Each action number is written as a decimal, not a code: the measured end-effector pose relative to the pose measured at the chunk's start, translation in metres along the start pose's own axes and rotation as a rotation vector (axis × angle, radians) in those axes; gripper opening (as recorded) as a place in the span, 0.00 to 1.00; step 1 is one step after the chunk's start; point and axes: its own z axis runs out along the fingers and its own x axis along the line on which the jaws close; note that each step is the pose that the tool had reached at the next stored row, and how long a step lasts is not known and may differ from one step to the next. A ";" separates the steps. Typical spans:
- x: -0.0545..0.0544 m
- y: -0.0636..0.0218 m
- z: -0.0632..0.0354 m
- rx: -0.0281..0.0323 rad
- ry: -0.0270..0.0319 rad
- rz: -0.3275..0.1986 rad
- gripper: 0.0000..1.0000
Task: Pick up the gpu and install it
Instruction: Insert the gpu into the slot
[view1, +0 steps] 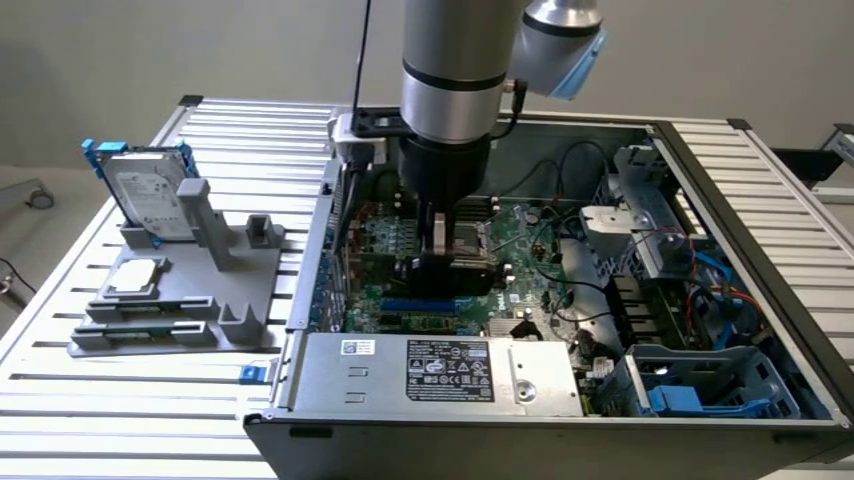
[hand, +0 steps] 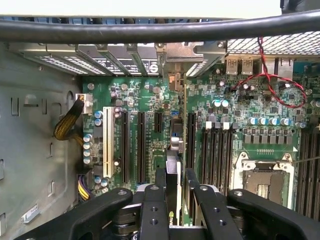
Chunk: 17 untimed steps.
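The open computer case (view1: 534, 440) lies on the slatted surface (view1: 747, 160), and the arm (view1: 454, 70) reaches down into it over the green motherboard (hand: 150, 100). The claw (hand: 175, 200) is clenched on the gpu (hand: 173, 165), held edge-down straight below the wrist. The card's long axis runs parallel to the black expansion slots (hand: 141, 145), its far end pointing at the rear bracket openings (hand: 125, 55). It seems not yet seated.

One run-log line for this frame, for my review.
stage: install | gripper: shut on gpu | gpu: edge-on above motherboard slots | seated: cannot tell
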 end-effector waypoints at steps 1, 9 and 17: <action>0.001 0.0001 0.0000 -0.0002 0.0001 0.000 0.26; 0.002 0.0010 0.0040 -0.0006 0.0001 0.000 0.26; 0.003 0.0016 0.0055 -0.0038 -0.0004 0.000 0.26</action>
